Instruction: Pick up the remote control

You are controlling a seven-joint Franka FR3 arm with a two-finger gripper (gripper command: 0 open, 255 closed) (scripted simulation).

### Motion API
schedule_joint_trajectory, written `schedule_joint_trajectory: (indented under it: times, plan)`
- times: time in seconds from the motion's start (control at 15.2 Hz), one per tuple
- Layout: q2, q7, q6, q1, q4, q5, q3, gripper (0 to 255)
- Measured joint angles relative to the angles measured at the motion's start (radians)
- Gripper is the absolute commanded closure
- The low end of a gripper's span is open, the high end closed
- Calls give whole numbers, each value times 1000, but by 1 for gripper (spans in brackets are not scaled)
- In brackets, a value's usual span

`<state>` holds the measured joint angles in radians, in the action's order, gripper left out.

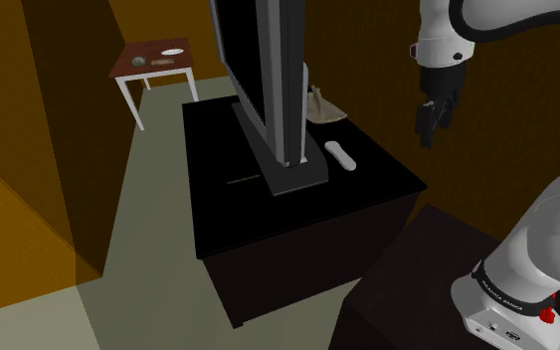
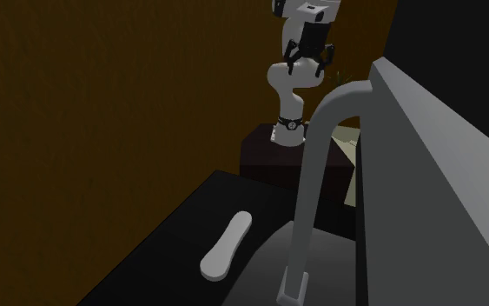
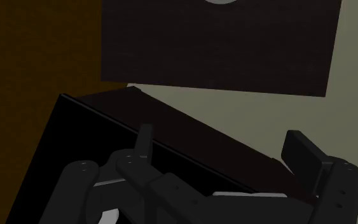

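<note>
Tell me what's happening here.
The all-black gripper of a white robot arm hangs in the air, jaws open and holding nothing, off to the side of a low black cabinet. The pale oblong remote control lies flat on the cabinet's top, beside the base of a large flat-screen television, untouched.

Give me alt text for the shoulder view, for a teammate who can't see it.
A pale remote lies on a black cabinet beside the TV, and the arm's black hand hangs in the air above and to the right of it, holding nothing. A small table with dishes stands at the upper left.
</note>
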<state>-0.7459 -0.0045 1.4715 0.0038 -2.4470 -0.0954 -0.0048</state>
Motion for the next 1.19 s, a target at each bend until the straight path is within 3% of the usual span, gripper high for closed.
schedule_joint_trajectory:
  times: [0.2, 0.66, 1.19]
  plan:
    - [31, -1, 44, -7, -7, -7, -11, 0]
    - [212, 9, 293, -39, -36, -27, -60, 0]
    - [491, -4, 542, -73, 44, -30, -122, 0]
